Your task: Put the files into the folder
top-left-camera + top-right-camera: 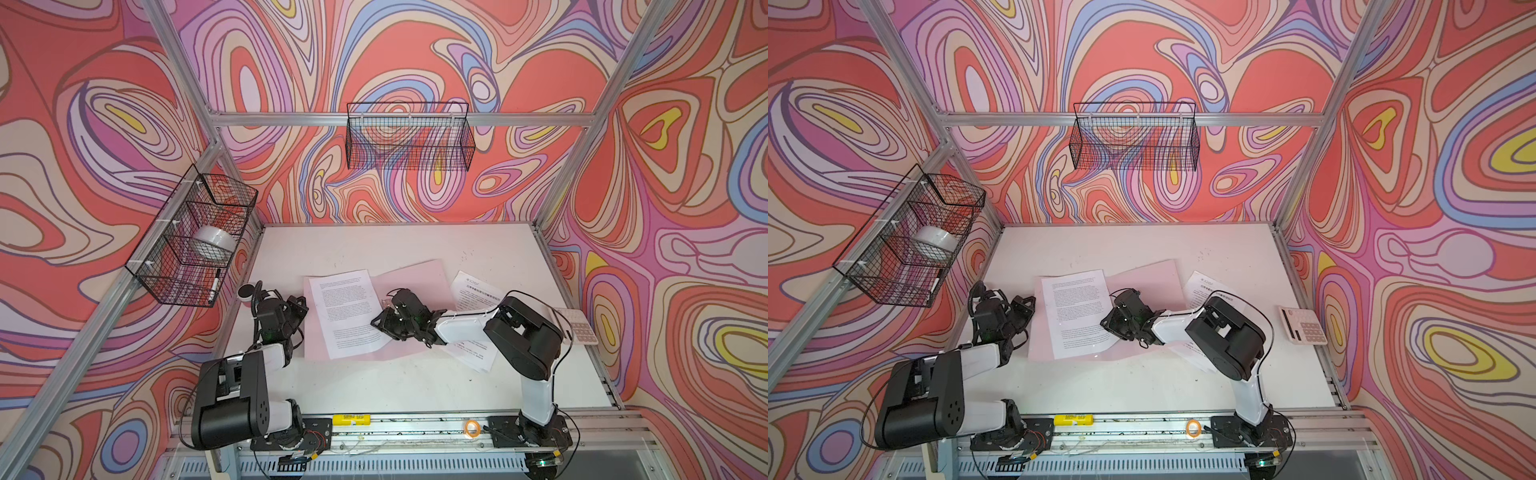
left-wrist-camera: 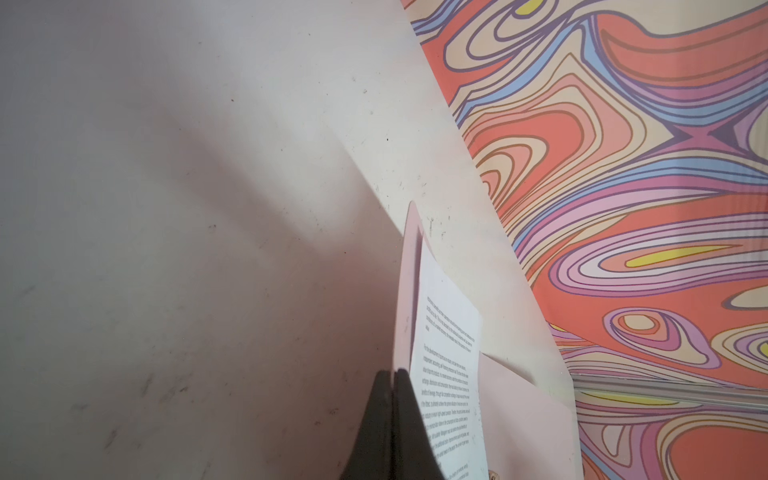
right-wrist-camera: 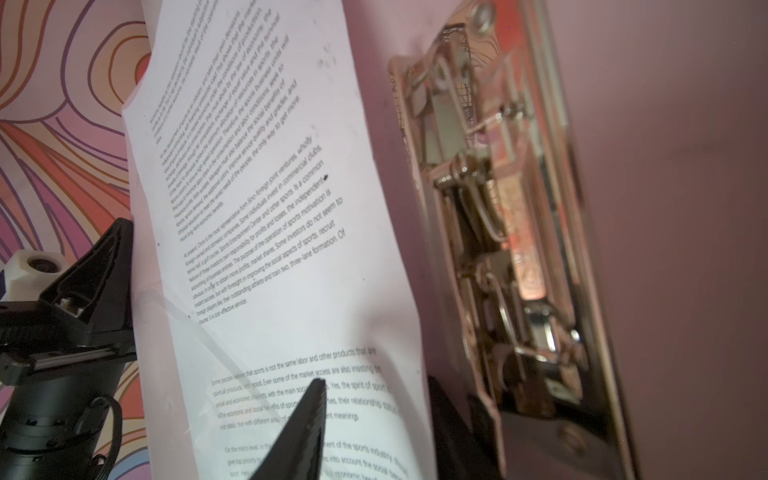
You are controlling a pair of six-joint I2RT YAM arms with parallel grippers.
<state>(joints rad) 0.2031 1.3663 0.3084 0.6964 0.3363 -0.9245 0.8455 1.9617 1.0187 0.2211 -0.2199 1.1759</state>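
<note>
files: printed sheet (image 1: 347, 311) flat on left half of open folder (image 1: 415, 276), other sheets (image 1: 471, 291) on bench (image 1: 374, 245) to its right | right gripper (image 3: 374, 386) jaws apart astride the printed sheet's edge, beside metal clip (image 3: 490, 208) | left gripper (image 2: 392, 382) closed at folder's left edge

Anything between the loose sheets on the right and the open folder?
Only the robot itself: the right arm lies across the loose sheets, and the right gripper sits over the folder beside the clip.
</note>
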